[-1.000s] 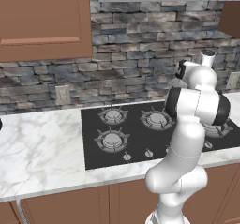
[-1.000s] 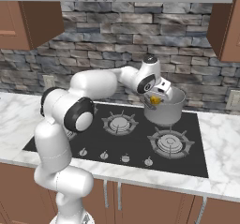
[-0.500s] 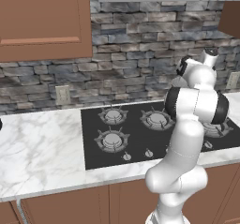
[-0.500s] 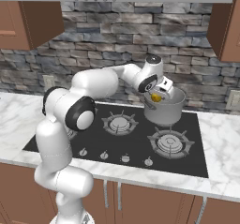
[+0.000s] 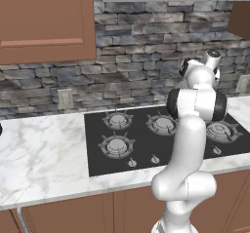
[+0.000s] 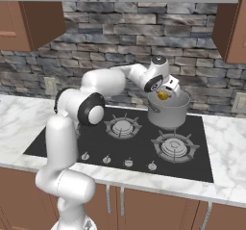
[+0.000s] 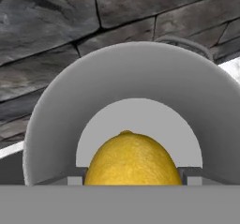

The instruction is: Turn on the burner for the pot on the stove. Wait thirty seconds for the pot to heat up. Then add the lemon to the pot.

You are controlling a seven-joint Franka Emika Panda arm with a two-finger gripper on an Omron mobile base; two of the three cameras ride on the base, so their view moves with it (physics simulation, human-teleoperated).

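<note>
Above the pot [image 6: 169, 109] at the stove's [image 6: 62, 140] back right corner, my gripper [image 6: 166, 93] clamps the lemon [image 6: 163, 95]; final step, I judge: release it.

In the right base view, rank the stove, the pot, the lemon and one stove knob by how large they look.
1. stove, the widest by far.
2. pot, about one burner wide.
3. lemon, small, in the claw over the pot's mouth.
4. knob: looks close to the lemon in size, and it's nearer the camera, so that order is unsure.
</note>
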